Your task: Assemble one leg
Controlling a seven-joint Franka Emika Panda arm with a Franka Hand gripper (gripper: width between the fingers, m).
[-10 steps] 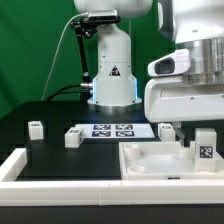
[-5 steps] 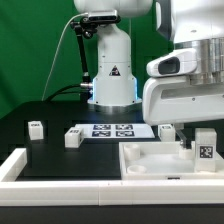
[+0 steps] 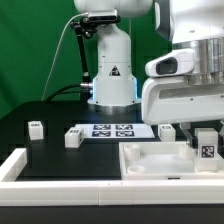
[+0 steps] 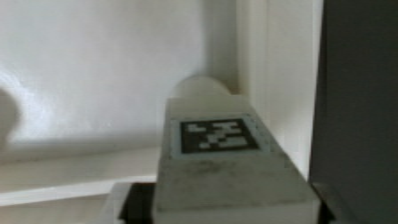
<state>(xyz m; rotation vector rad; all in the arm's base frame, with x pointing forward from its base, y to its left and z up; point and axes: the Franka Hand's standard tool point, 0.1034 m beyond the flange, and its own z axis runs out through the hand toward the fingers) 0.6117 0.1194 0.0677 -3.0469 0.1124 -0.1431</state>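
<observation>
A leg (image 3: 206, 150), a short white post with a square marker tag, stands upright between my fingers over the right end of the white tray-like part (image 3: 150, 160). My gripper (image 3: 206, 138) is shut on it. In the wrist view the leg (image 4: 217, 150) fills the middle, with a dark finger (image 4: 137, 201) on one side and another dark finger on the other. The tray's white floor and raised rim (image 4: 267, 60) lie behind it. Whether the leg's base touches the tray is hidden.
Three more white legs stand on the black table: one at the exterior view's left (image 3: 36, 128), one (image 3: 72, 138) beside the marker board (image 3: 112, 130), one (image 3: 166, 131) behind the tray. A white rail (image 3: 15, 165) edges the front left.
The arm has shifted slightly toward the exterior view's left and the gripper has closed on the leg; the leg sits a touch lower.
</observation>
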